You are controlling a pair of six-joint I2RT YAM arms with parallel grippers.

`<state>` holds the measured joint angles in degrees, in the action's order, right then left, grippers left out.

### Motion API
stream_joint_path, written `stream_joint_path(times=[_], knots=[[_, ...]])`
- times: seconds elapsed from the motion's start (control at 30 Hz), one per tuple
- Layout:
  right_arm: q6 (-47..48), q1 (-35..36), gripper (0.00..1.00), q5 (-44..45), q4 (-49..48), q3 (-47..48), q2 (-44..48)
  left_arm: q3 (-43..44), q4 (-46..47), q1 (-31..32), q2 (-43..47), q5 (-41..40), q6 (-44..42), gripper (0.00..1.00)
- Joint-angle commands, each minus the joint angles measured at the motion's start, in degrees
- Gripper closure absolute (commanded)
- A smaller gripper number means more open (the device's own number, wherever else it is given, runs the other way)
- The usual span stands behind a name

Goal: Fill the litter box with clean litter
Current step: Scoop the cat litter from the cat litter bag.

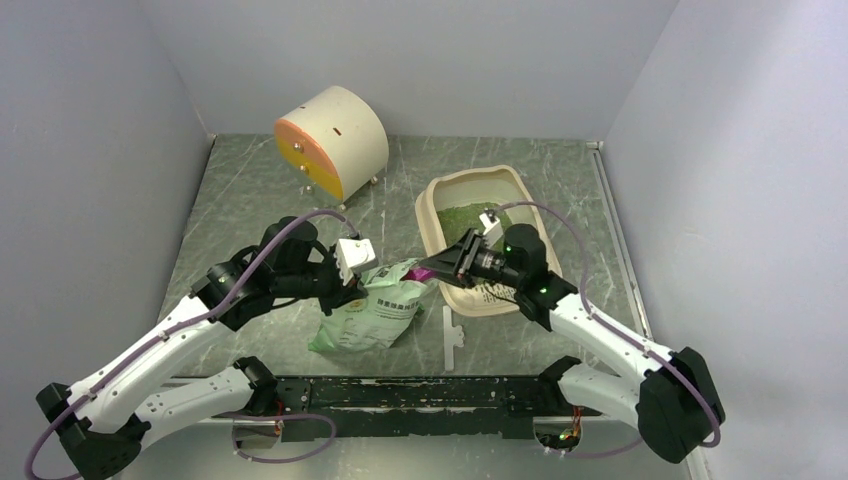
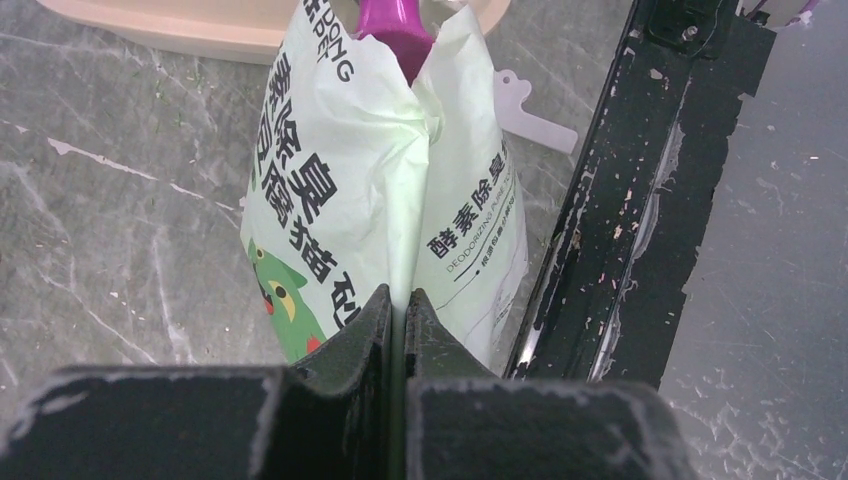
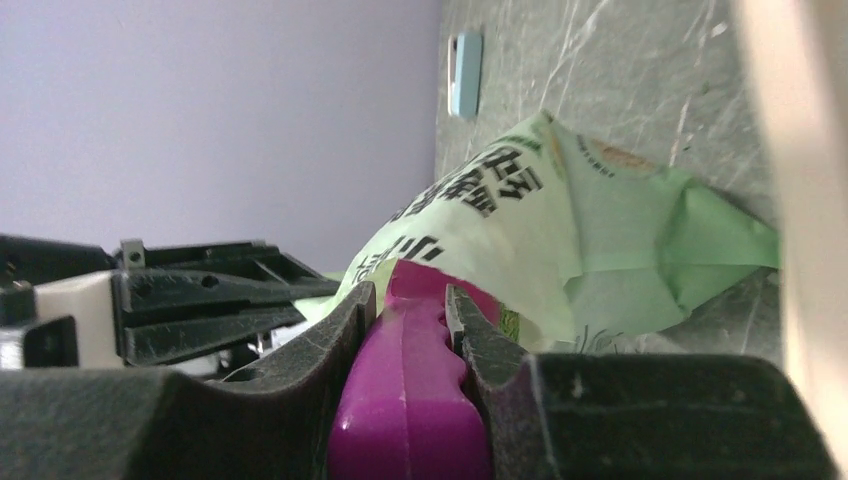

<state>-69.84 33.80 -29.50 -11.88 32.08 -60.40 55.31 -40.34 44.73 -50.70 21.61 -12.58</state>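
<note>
You have the litter box [image 1: 427, 218] right of centre on the worktop [image 1: 250, 200], toward 2 o'clock. Its long axis runs roughly 11 to 5, with the slotted grille ledge at the 5 o'clock end. It is smooth beige plastic with rounded corners and a raised rim. The clean litter [image 1: 458, 216], fine grainy green granules, lies as a bed in its far half.

At the box's 8 o'clock corner lies a crinkled light-green printed bag [image 1: 365, 320], mouth toward 1 o'clock.

Your left arm comes from its 7 o'clock base, elbow bent, wrist pointing to 3 o'clock. The left tool [image 2: 402, 300] is pinched flat on a fold of the bag's film.

Your right arm comes from 5 o'clock, forearm running toward 10, wrist over the box's near end, pointing to 9 o'clock. The right tool [image 3: 405, 300] is clamped narrow on the ribbed handle of a magenta plastic scoop [image 3: 405, 410], whose far end is hidden in the bag's mouth.

A cream half-cylinder cabinet [image 1: 350, 130] with an orange face stands at 11 o'clock. A white plastic strip [image 1: 452, 335] lies flat at 6 o'clock, beside the black rail [image 1: 420, 395].
</note>
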Motion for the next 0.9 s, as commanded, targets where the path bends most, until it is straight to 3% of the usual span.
stream_joint_path(times=[0.0,0.4,0.5,0.87], knots=[[-6.86,-6.11,1.00,-4.72,-8.36,-3.91,3.11,3.62,6.69,0.17,1.03,1.07,0.04,0.95],[-13.56,-18.43,1.00,-13.99,-11.31,-10.03,8.89,1.56,8.09,0.15,2.97,0.37,-0.24,0.95],[-16.28,-20.00,1.00,-15.40,-14.87,-12.16,8.94,0.89,8.87,0.18,3.85,0.60,-0.59,0.95],[-12.73,-22.83,1.00,-16.25,-12.15,-11.75,10.33,0.59,8.65,0.16,4.41,1.21,-0.87,0.95]])
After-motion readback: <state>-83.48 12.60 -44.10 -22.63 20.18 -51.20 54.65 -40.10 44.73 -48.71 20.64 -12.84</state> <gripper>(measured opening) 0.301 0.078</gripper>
